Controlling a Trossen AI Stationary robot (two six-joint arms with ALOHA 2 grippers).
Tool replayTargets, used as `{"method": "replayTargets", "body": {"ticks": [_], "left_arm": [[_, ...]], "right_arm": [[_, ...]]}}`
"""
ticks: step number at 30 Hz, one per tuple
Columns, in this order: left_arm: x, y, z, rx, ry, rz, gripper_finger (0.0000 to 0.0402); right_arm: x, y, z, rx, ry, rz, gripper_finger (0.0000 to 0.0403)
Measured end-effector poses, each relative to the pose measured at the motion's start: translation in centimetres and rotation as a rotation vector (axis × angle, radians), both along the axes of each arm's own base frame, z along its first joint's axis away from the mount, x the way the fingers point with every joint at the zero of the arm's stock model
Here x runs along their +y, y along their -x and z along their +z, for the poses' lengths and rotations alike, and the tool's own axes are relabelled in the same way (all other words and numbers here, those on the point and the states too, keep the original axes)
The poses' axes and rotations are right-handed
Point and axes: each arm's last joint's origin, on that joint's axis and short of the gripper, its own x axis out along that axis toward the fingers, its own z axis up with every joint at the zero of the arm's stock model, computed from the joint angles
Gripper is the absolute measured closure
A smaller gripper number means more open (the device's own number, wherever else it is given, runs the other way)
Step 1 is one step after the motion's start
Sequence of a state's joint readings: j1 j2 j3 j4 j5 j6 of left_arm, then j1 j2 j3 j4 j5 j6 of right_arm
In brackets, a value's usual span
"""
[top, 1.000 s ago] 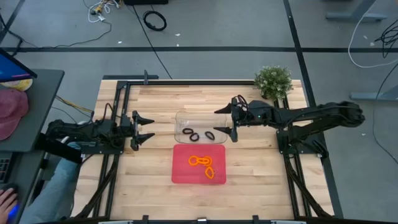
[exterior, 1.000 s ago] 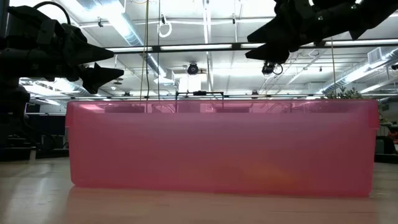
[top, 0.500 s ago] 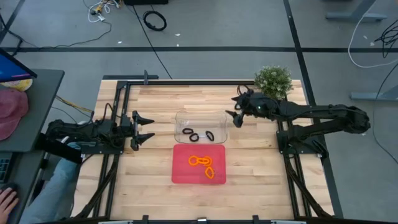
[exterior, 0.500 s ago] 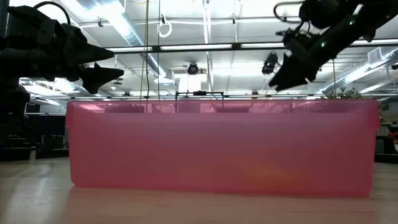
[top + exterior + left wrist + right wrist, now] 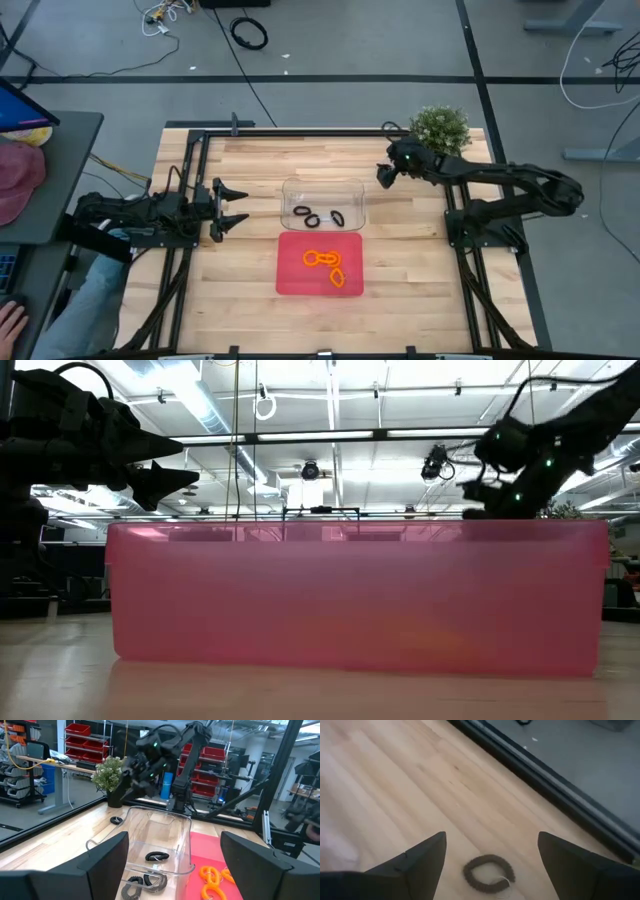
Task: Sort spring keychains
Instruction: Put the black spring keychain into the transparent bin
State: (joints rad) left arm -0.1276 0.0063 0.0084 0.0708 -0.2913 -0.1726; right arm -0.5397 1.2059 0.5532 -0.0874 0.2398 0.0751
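Observation:
Three black spring keychains (image 5: 318,217) lie in a clear tray (image 5: 350,190) at mid table. They also show in the left wrist view (image 5: 156,856). Orange spring keychains (image 5: 327,266) lie in the red tray (image 5: 292,280) nearer the front edge. One more black keychain (image 5: 489,872) lies on the bare wood near the far edge by the plant; it also shows in the left wrist view (image 5: 116,820). My right gripper (image 5: 491,836) is open above this keychain, pointing down at it, and touches nothing. My left gripper (image 5: 235,205) is open and empty, left of the clear tray.
A potted plant (image 5: 440,130) stands at the far right corner, close to my right gripper (image 5: 383,173). A black frame rail (image 5: 555,795) runs along the table's far edge. In the low view the red tray's wall (image 5: 360,600) fills the foreground.
My right gripper has left the space above the clear tray and gone toward the table's far right, toward the plant. It has tipped downward and sunk lower over the lone black keychain. My left arm has kept still.

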Motion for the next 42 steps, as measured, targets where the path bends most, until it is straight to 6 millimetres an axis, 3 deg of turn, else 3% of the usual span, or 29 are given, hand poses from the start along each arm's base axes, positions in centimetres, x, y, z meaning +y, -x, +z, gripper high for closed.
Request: {"method": "replayTargets", "body": {"ticks": [10,12,14,17,20,23,28,35,42], "left_arm": [[0.0,0.0,0.0,0.0,0.0,0.0,0.0081],[0.0,0.0,0.0,0.0,0.0,0.0,0.0081],[0.0,0.0,0.0,0.0,0.0,0.0,0.0081],[0.0,0.0,0.0,0.0,0.0,0.0,0.0081],[0.0,0.0,0.0,0.0,0.0,0.0,0.0081],[0.0,0.0,0.0,-0.001,0.0,0.0,0.0081],[0.0,0.0,0.0,0.0,0.0,0.0,0.0081],[0.0,0.0,0.0,-0.001,0.0,0.0,0.0081],[0.0,0.0,0.0,-0.001,0.0,0.0,0.0081]], "right_arm": [[-2.8,0.0,-6.9,0.141,-0.169,-0.027,0.0087],[-3.3,-0.3,-7.5,0.175,-0.182,-0.007,0.0112],[-3.4,-0.5,-7.5,0.233,-0.21,0.024,0.0186],[-2.9,-0.8,-6.1,0.318,-0.193,0.097,0.0352],[-1.5,-1.2,-3.5,0.276,-0.051,0.072,0.0391],[0.0,-1.6,0.2,0.122,0.16,0.066,0.0399],[3.3,-1.0,4.1,-0.269,0.276,0.279,0.0401],[5.6,-0.1,6.0,-0.649,0.234,0.597,0.0402],[6.9,-1.1,6.1,-0.735,0.201,0.725,0.0402]]}}
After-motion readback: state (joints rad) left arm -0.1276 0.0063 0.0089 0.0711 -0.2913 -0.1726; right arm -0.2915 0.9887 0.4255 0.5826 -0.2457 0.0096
